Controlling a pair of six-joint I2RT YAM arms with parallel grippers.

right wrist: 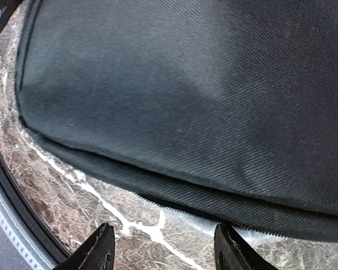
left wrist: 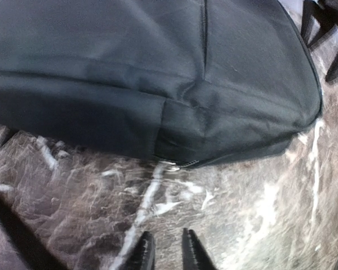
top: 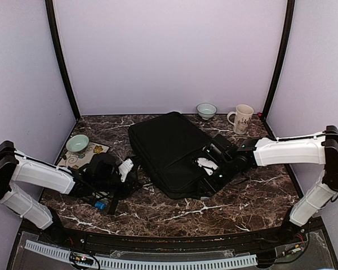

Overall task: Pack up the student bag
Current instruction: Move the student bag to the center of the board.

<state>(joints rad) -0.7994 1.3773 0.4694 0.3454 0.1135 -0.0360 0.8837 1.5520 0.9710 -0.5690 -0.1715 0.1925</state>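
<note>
The student bag [top: 172, 152] lies flat in the middle of the surface [top: 214, 214], its zip edge facing the arms; whether the zip is parted cannot be told. The left gripper [left wrist: 166, 239] stands narrow and empty, just short of the bag's edge. The right gripper [right wrist: 163, 233] stands wide and empty at the zip seam. A mug [top: 241, 118] and a bowl [top: 206, 110] sit outside the bag. Judgement: packing is at an early stage, with opening and loading outstanding.

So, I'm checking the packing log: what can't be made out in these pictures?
- Inside the student bag: every view, black fabric covers it.
- The blue item by the left arm: top view, too small.
- The mug's print: top view, too small.
- The bag's far side: left wrist view, cut by top edge.
</note>
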